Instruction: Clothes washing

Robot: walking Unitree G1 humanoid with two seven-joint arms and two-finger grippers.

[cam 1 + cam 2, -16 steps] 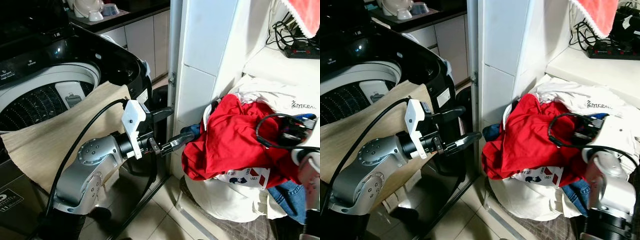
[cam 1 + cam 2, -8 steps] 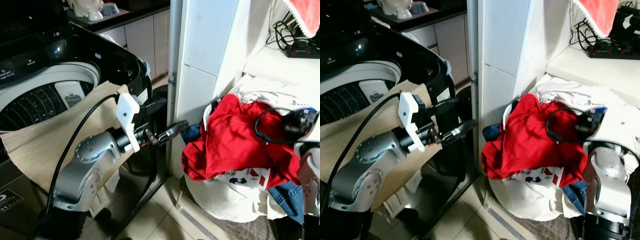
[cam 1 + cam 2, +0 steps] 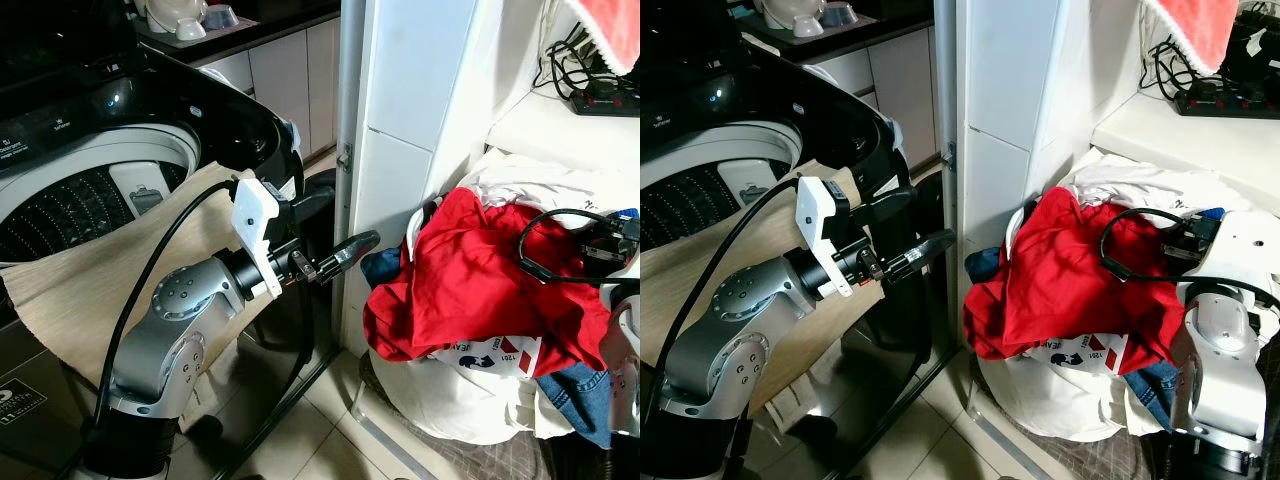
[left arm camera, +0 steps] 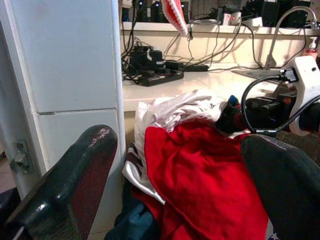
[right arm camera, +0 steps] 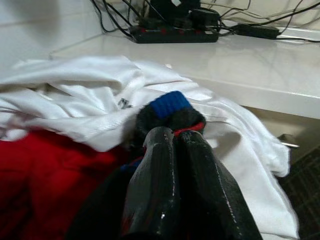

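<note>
Washing machine (image 3: 90,190) left, laundry pile (image 3: 480,300) right

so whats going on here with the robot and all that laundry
The robot is sorting laundry beside an open top-loading washer. Its right gripper is shut on a dark sock with a blue cuff, atop a pile of red and white clothes. Its left gripper is open and empty, between washer and pile. A beige board lies against the washer's rim.
</note>
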